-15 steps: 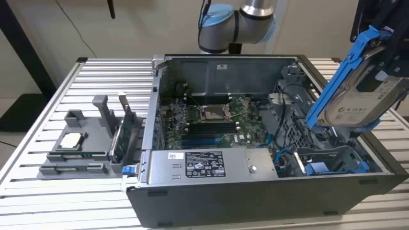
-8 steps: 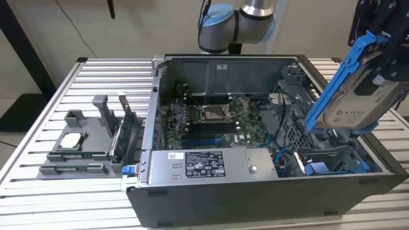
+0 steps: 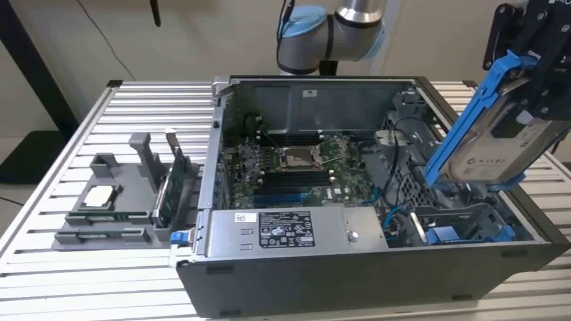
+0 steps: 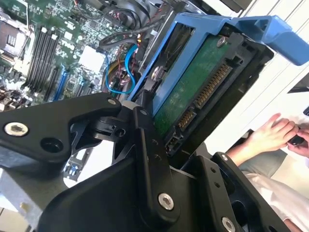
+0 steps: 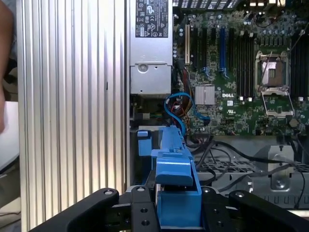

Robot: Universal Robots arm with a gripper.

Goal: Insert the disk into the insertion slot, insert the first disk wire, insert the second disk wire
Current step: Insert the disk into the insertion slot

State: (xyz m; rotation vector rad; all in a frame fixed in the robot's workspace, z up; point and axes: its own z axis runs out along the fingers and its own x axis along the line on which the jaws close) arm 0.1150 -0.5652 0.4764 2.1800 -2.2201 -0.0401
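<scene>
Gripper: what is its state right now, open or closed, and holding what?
Gripper: shut on the disk, which it holds tilted above the open computer case.

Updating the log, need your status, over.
Tool shut on the disk, tilted above the open case, not yet slotted. Blue cables beside the bay.

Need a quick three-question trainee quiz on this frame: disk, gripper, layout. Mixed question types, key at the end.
1. True or false: the disk already sits in its slot inside the computer case.
2. What is the gripper clamped on? A) a memory stick B) the disk C) a blue cable
3. Fill in: in the exterior view, the grey parts holder stands on the table to the computer case's ____.

Key: 1 false, the disk is held tilted above the case at the exterior view's right; 2 B; 3 left.
</scene>
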